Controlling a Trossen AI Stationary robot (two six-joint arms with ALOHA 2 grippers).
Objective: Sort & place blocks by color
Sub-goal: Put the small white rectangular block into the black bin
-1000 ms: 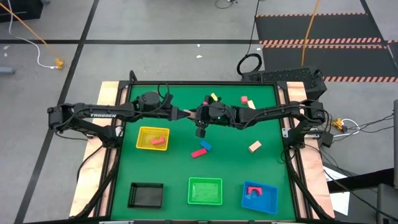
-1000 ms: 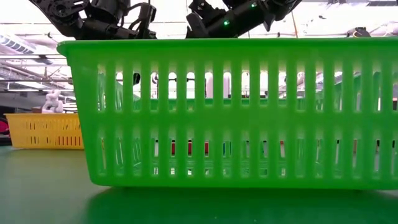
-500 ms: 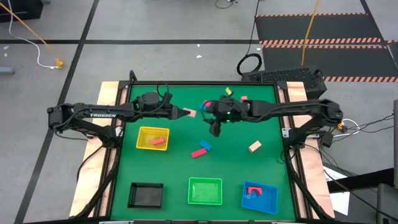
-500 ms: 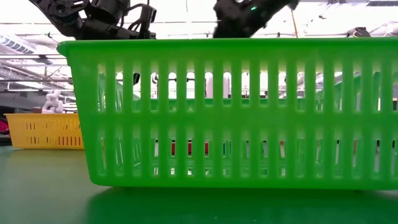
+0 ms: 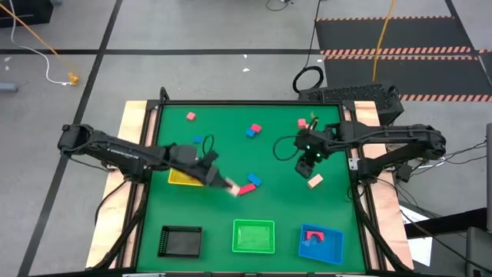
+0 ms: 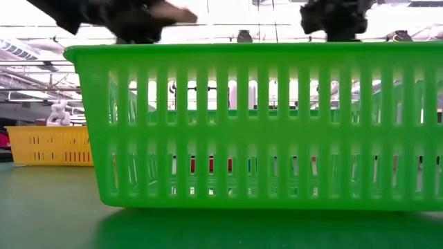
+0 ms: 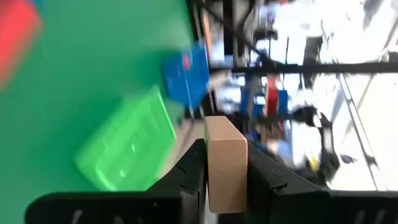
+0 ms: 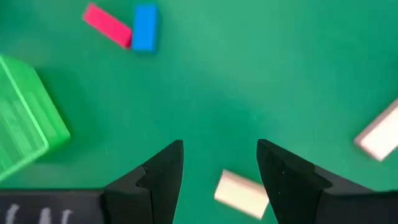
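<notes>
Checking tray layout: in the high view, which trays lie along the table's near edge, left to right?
black tray → green tray → blue tray

The green table (image 5: pixel 223 154) carries four trays (image 5: pixel 253 235) (yellow, black, green, blue) and scattered blocks (image 5: pixel 314 181).

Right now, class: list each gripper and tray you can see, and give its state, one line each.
Left gripper: shut on cream block.
Right gripper: open, empty.
Green tray: empty.
Black tray: empty.
Blue tray: holds a pink block.
Yellow tray: mostly hidden by the left arm.
</notes>
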